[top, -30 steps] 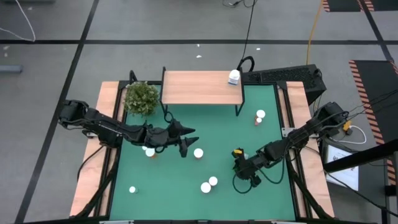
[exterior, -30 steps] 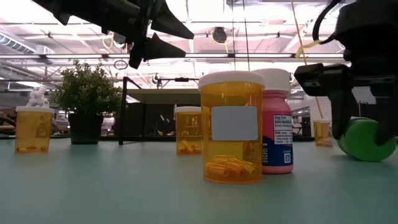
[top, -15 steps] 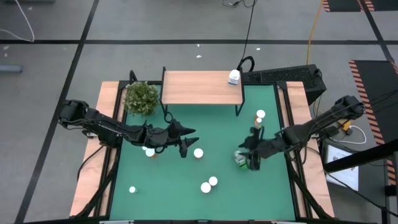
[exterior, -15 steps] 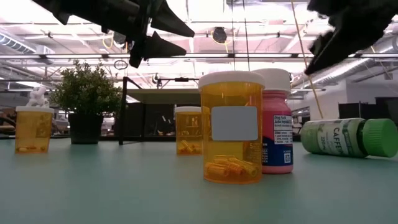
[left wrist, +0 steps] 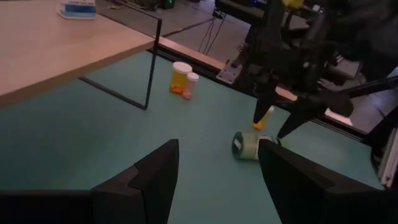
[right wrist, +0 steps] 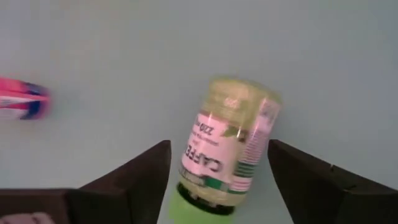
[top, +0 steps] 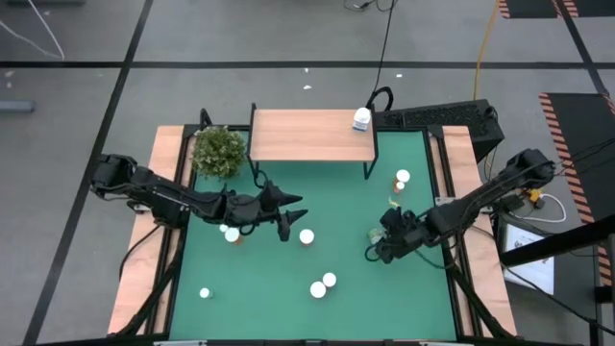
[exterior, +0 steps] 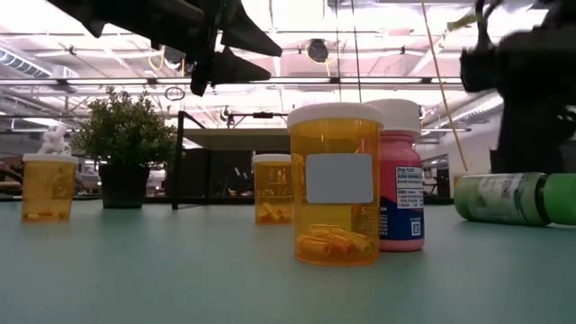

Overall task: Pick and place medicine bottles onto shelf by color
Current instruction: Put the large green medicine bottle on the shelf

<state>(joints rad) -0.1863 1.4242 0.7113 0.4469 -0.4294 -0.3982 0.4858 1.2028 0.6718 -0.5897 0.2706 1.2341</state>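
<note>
1. Since half a second ago the right gripper [top: 381, 248] has dropped lower and shifted a little toward the near edge; the green-capped bottle [top: 376, 236] lies on its side on the green mat [top: 279, 279], about where it was, rolled slightly. Left arm unchanged.
2. Right gripper fingers [right wrist: 134, 177] are spread apart on either side of the lying bottle [right wrist: 225, 144], not touching it, cap end toward the wrist.
3. Step in hand, my read: regrasp the toppled green-capped bottle [exterior: 508, 198]. Best done by lowering until the fingers straddle the round body across its width, near the middle of the label, then closing slowly so it cannot roll out.
4. Risk: a round body on a smooth mat squirts away if one finger touches first; centre it before closing.
5. Right arm pose: stretched in from the right side of the tabletop, wrist tipped down over the bottle.
6. Left gripper [top: 293, 219] hovers mid-tabletop above the mat, fingers apart and empty, near a white-capped orange bottle [top: 307, 236]; arm waits.
7. Shelf [top: 312, 135] at the far edge holds one small white item [top: 361, 118]; the other bottles are on the mat, including two nearest the low camera, orange [exterior: 334, 184] and pink [exterior: 401, 176].
</note>
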